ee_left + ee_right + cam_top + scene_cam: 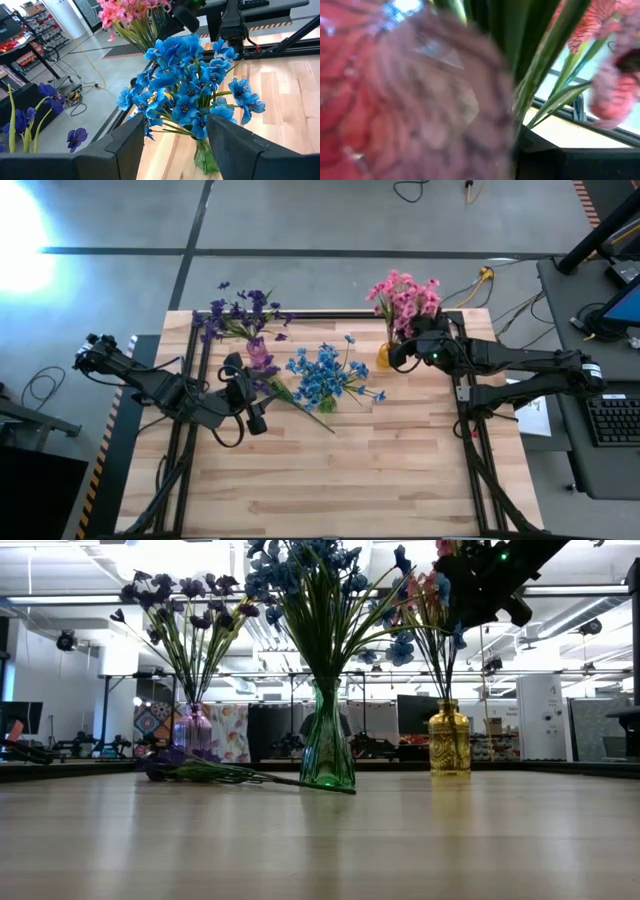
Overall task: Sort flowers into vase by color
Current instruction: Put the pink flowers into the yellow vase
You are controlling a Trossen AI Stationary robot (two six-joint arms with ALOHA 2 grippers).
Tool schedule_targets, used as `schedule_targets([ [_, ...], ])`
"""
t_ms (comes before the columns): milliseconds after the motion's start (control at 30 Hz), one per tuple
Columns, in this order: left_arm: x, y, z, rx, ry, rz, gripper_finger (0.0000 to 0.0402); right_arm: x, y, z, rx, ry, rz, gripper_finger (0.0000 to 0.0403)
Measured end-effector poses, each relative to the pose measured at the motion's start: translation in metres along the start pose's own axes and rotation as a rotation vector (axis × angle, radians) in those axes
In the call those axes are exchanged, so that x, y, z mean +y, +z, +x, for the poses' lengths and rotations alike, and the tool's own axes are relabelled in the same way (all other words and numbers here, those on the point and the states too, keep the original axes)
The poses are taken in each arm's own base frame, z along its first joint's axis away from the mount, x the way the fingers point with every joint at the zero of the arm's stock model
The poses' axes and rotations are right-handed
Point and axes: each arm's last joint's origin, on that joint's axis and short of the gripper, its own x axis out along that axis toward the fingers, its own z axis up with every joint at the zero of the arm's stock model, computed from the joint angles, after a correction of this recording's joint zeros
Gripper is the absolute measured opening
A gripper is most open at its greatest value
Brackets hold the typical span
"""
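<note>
My biggest worry is the yellow vase (pixel 384 357) at about 1 o'clock on the table (pixel 400 470). The right gripper (pixel 402 352) sits hard against the pink flowers (pixel 404 295) just above that vase, and I judge that any sideways pull while stems are caught could tip the vase or drag the bunch out. The right wrist view is filled with pink petals and green stems pressed against the lens, so I cannot tell how its fingers stand or whether they hold anything.

Next is the green vase (pixel 327 748) near the table's centre, carrying the blue flowers (pixel 325 375). The left gripper (pixel 238 380) hovers at its 9 o'clock, jaws half open and empty; the left wrist view frames the blue blossoms between its fingers (pixel 235 145). A careless advance could, I think, knock that vase over.

Smallest concern: one loose purple sprig (pixel 195 771) lies flat on the wood at about 11 o'clock, near the purple vase (pixel 193 730) with its purple flowers (pixel 243 313). It is not yet sorted, and its thin stem looks awkward to pinch cleanly.
</note>
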Motion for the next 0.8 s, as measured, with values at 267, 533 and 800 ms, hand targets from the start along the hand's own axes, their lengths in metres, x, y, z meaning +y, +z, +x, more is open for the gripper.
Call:
schedule_targets([
  [267, 0.000, 0.000, 0.000, 0.000, 0.000, 0.000, 0.0197, 0.001, -0.004, 0.005, 0.015, -0.038, -0.022, 0.0012],
  [533, 0.000, 0.000, 0.000, 0.000, 0.000, 0.000, 0.0197, 0.007, -0.010, 0.015, 0.052, -0.063, -0.096, 0.0012],
  [800, 0.000, 0.000, 0.000, 0.000, 0.000, 0.000, 0.0197, 0.013, -0.017, 0.027, 0.090, -0.087, -0.151, 0.0012],
])
